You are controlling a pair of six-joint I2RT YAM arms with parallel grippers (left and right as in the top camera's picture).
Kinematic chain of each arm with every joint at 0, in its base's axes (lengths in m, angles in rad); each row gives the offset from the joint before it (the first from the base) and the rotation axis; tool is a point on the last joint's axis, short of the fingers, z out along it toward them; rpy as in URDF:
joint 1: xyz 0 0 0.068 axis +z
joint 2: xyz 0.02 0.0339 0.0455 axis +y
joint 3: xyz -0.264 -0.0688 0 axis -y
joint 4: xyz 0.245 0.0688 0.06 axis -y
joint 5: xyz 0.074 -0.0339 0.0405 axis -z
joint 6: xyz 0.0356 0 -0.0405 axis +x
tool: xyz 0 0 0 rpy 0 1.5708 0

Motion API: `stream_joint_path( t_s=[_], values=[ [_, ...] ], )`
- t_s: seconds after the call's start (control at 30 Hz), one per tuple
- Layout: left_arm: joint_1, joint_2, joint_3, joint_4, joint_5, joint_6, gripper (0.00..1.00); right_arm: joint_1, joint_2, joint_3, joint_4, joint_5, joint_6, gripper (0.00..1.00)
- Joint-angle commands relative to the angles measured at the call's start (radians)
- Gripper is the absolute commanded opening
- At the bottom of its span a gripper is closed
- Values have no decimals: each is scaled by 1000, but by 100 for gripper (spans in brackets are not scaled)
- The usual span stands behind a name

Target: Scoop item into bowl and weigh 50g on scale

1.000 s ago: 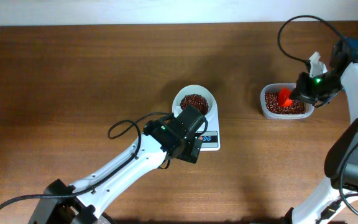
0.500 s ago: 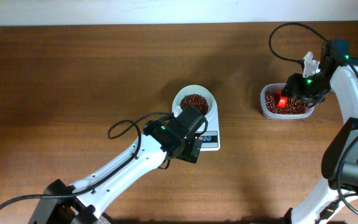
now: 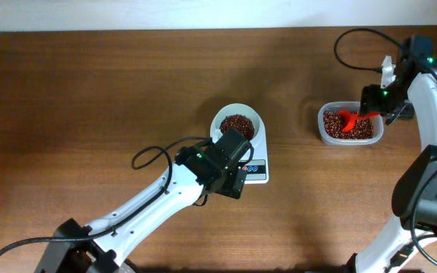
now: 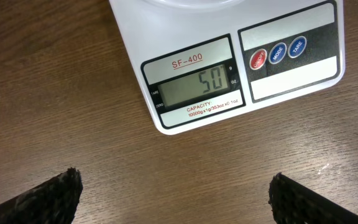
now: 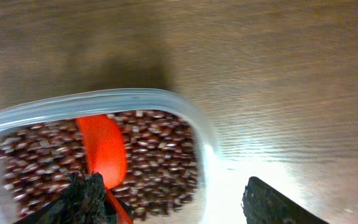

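Note:
The white bowl point(image 3: 253, 112) stands on the white scale point(image 3: 259, 170) and holds a heap of red-brown beans point(image 3: 237, 123). My left gripper point(image 3: 232, 180) hangs over the scale's front edge, open, with only bare wood between its fingertips point(image 4: 176, 196). The scale point(image 4: 291, 74) shows 50 on its display point(image 4: 194, 88). My right gripper point(image 3: 375, 102) is open above the right end of the clear container point(image 3: 321, 130), holding nothing point(image 5: 173, 198). A red scoop point(image 3: 347, 120) lies loose on the beans point(image 5: 160, 162) inside it, its blade point(image 5: 103, 148) beside my right gripper's left fingertip point(image 5: 82, 199).
The clear container's rim point(image 5: 123, 95) curves under my right gripper, with bare wood to its right. Black cables trail from both arms, one loop point(image 3: 152, 155) lying left of the scale. A pale wall edge point(image 3: 203, 14) runs along the table's far side.
My right gripper has opened and let go of the red scoop, which now lies in the container. That gripper has drawn back to the right. The left arm has not moved.

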Motion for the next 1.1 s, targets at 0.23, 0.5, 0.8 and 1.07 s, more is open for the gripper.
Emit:
stream_joint_path(
  t_s=[0.23,0.5,0.8,1.07],
  values=[
    [-3,-2,-4,2,-11,-16,99,10,11,184,84,82,-2,82],
    [-3,-2,-4,2,-11,-16,99,121,12,207,-123,-216,35,99],
    [-3,-2,-4,2,-11,-16,99,151,12,193,-82,-216,35,99],
    [-3,-2,-4,2,-11,-16,99,151,12,193,-82,-216,35,99]
  ],
)
